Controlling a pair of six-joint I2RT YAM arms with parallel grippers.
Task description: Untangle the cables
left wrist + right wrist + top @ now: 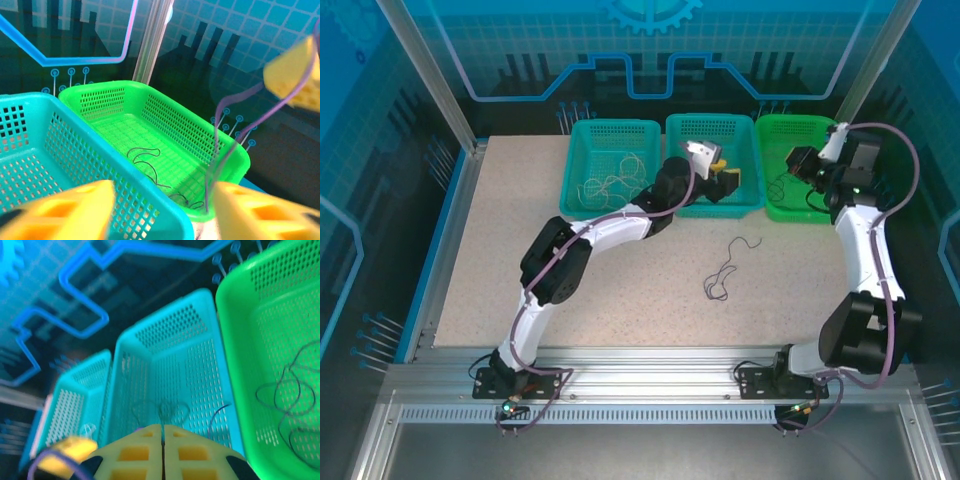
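My left gripper (725, 175) hovers over the middle teal basket (710, 121). Its yellow fingers (70, 210) stand apart with nothing between them (162, 194). My right gripper (793, 168) hangs at the left side of the green basket (800, 121), jaws pressed together (162, 429). A thin dark cable (162, 412) runs up from the seam into small loops. A blurred purple strand (217, 130) rises past my left gripper's right finger. Dark cables (285, 390) lie in the green basket. Pale beige cables (610, 185) lie in the left teal basket (582, 135). One purplish-black cable (725, 270) lies on the table.
Three baskets stand in a row along the table's back edge, walls touching. A metal frame and blue panels enclose the table (520, 270). The left arm stretches diagonally across the middle of the table; the right arm stands upright at the right side.
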